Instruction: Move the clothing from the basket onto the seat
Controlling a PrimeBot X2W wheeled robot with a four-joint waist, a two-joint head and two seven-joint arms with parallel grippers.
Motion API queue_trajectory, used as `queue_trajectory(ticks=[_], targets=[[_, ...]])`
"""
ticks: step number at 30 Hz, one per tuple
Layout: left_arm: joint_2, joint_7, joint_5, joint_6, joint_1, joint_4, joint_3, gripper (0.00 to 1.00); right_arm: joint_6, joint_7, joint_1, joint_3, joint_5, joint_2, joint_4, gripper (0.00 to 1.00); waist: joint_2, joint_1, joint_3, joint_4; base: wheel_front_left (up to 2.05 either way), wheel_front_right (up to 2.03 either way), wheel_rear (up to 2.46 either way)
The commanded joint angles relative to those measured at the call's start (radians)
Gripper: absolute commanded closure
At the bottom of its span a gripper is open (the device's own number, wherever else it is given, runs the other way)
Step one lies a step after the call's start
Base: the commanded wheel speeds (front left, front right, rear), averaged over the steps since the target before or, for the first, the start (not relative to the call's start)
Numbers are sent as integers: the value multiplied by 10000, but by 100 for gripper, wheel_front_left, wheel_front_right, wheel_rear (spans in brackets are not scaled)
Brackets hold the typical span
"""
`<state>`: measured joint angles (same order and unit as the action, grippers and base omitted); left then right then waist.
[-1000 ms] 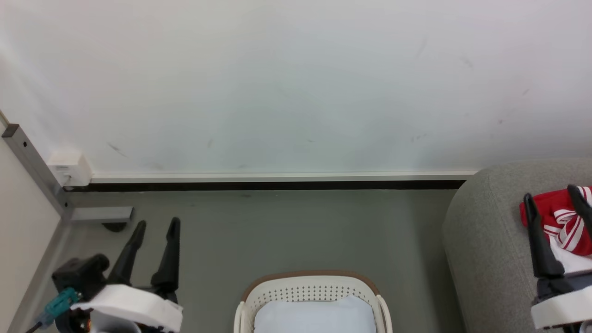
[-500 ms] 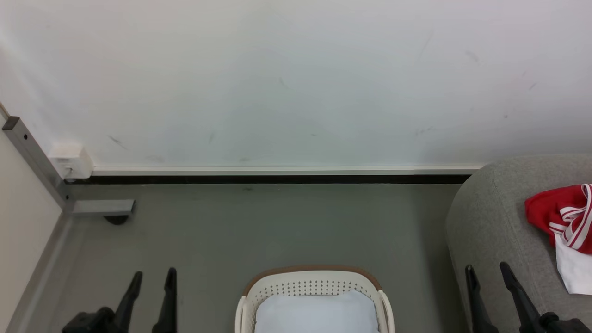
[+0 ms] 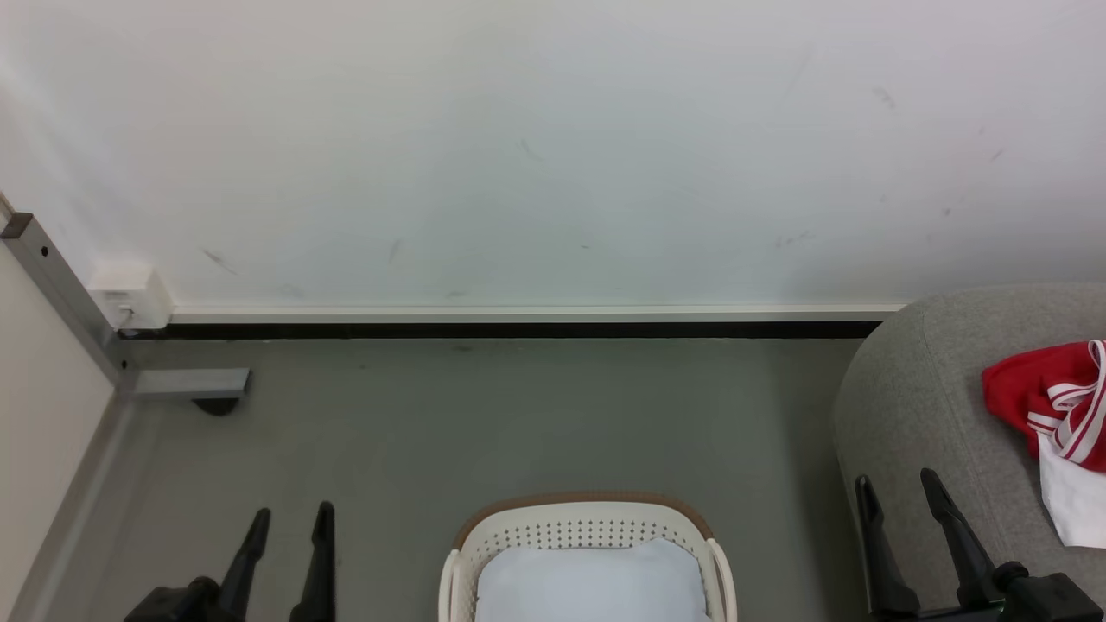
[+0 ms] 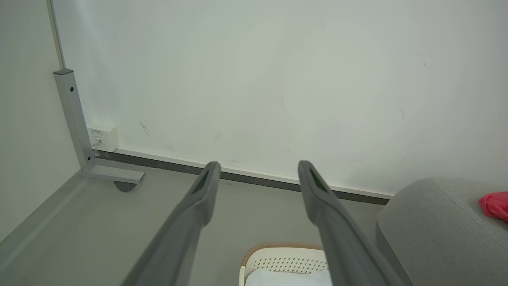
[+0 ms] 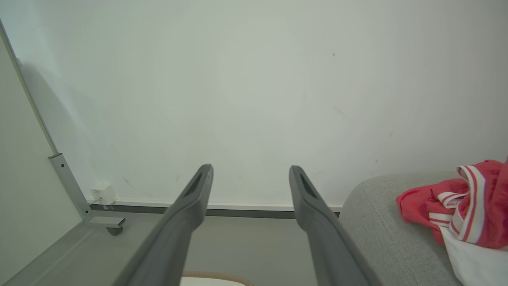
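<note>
Off the right edge runs the clothing (image 3: 1028, 393); left pincer (image 3: 294, 511) and right pincer (image 3: 895, 477) gape empty.

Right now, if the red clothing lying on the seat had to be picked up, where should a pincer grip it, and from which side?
Probably the bunched red fold at the far-left end of the clothing. It stands up off the seat as a ridge, unlike the flat white panel. Come down from above with the open right pincer, which is the nearer one.
</note>
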<state>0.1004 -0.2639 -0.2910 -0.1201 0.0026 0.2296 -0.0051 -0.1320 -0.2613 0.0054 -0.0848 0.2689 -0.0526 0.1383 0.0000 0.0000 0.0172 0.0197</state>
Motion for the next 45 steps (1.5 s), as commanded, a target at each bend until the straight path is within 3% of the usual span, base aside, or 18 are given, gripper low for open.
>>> queue_trajectory(ticks=[1, 12, 13, 45], targets=[[-36, -7, 131, -17, -83, 49, 50, 0, 26, -33, -62, 6, -91, 24, 45, 0, 0, 0, 4, 10, 0, 0, 0], [-142, -7, 218, -110, -141, 173, 110, 0, 27, -34, -84, 8, 77, 32, 180, 0, 0, 0, 4, 45, 0, 0, 0], [-191, 4, 177, -88, -47, 198, 119, 100, 0, 2, -4, -35, 28, 23, 191, 100, 0, 0, 5, 45, 0, 0, 0], [-346, 1394, -4707, 16, -409, 187, 494, 100, 6, 1003, -394, 226, 5324, -342, 594, 100, 0, 0, -35, -12, 0, 0, 0]])
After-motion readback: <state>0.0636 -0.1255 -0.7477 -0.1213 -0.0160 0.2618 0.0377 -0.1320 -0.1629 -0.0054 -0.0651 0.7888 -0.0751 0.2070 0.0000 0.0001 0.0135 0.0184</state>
